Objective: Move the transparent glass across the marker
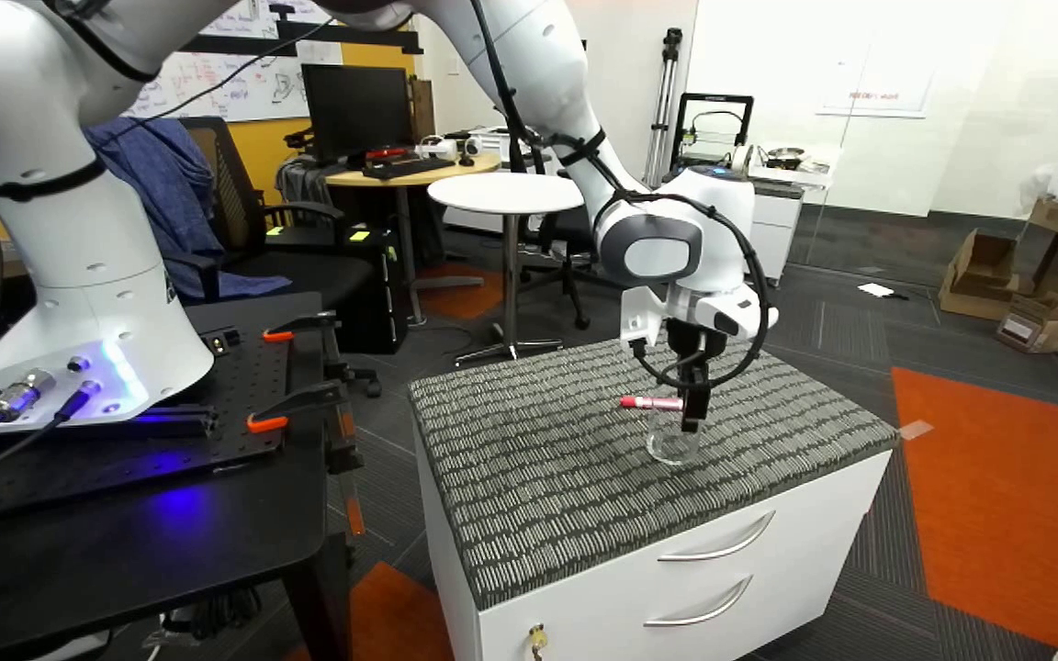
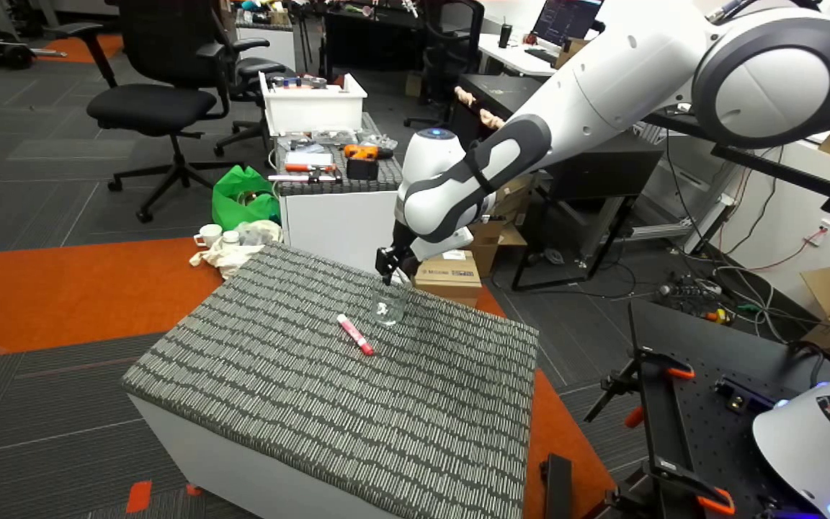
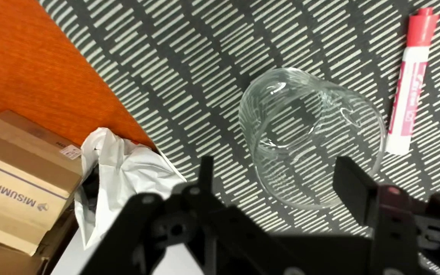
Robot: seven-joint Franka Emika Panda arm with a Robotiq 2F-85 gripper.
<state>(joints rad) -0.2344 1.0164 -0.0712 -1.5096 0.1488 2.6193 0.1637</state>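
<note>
The transparent glass stands upright on the grey ribbed mat and shows in both exterior views. The marker, white and pink with a red cap, lies on the mat beside it and shows in both exterior views. In the wrist view the marker's white end is close to the rim; I cannot tell if they touch. My gripper is open at the glass's rim, its fingers wide apart. The right finger overlaps the rim and the left finger is outside it. The gripper shows in both exterior views.
The mat covers a white drawer cabinet. Past its edge are a cardboard box and a white bag. Another cabinet with tools and a white bin stands behind. The robot's black table is beside it.
</note>
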